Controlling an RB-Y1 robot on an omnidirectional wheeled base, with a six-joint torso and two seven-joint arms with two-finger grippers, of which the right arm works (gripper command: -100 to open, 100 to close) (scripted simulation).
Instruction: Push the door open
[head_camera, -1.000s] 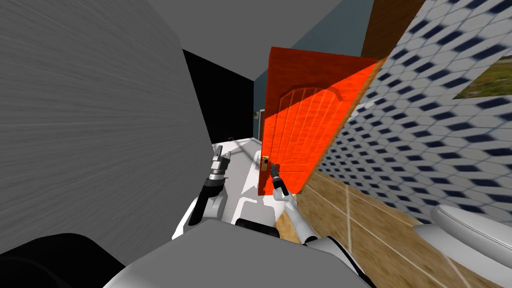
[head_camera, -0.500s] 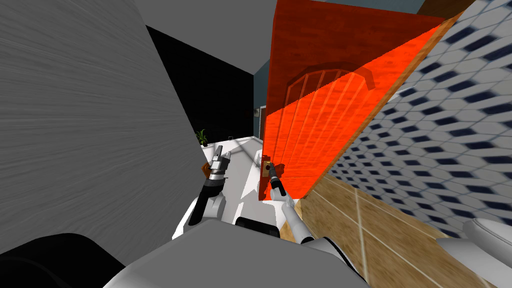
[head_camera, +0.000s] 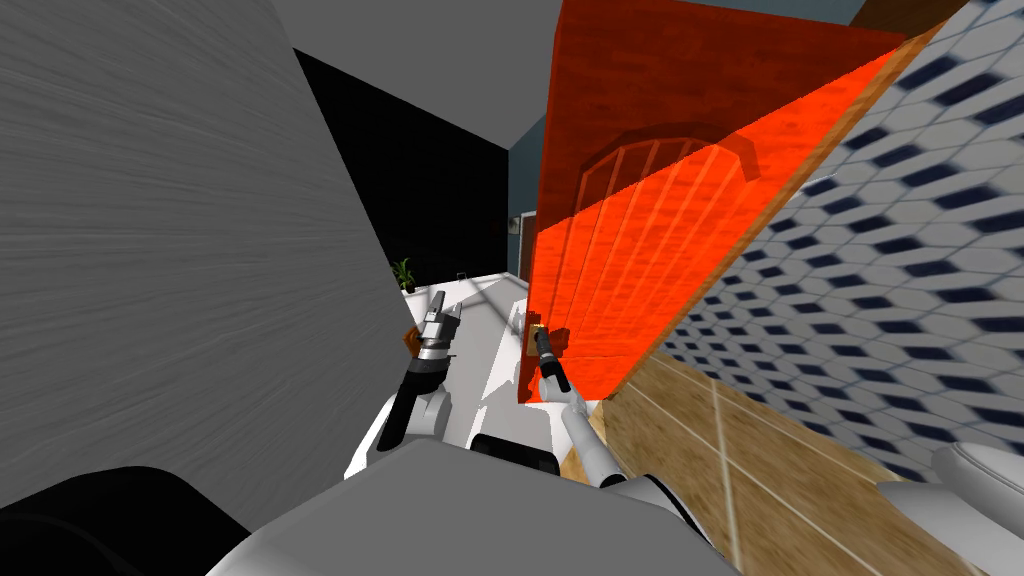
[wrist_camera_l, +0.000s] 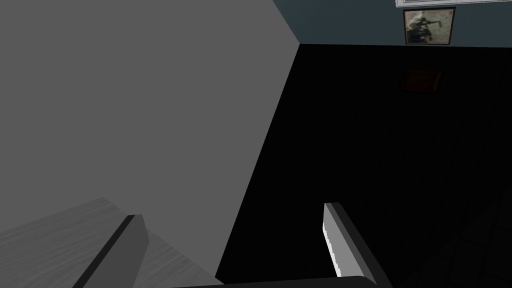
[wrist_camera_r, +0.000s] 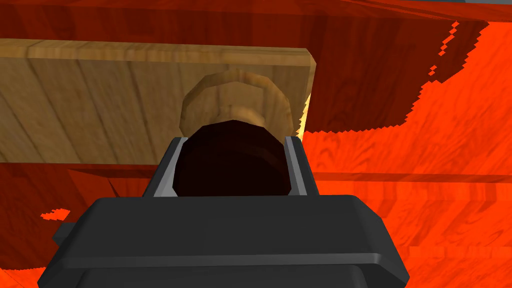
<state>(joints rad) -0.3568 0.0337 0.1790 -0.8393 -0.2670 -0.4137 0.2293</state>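
Two grippers show small near the centre of the head view, just below the middle. The right gripper (head_camera: 541, 335) is at the free edge of the orange-red door (head_camera: 640, 240), which rises through the upper middle of the frame. Its fingers (wrist_camera_r: 165, 170) press both sides of the dark round knob (wrist_camera_r: 232, 160), which stands out from a light wooden plate (wrist_camera_r: 100, 110). Left of it, the left gripper (head_camera: 441, 316) hangs beside the grey wall (head_camera: 170, 250), fingers spread wide and holding nothing. A black area (head_camera: 430, 190) lies between that wall and the door. A blue-and-white tiled wall (head_camera: 880, 260) runs down the right side above a wooden floor (head_camera: 760, 470).
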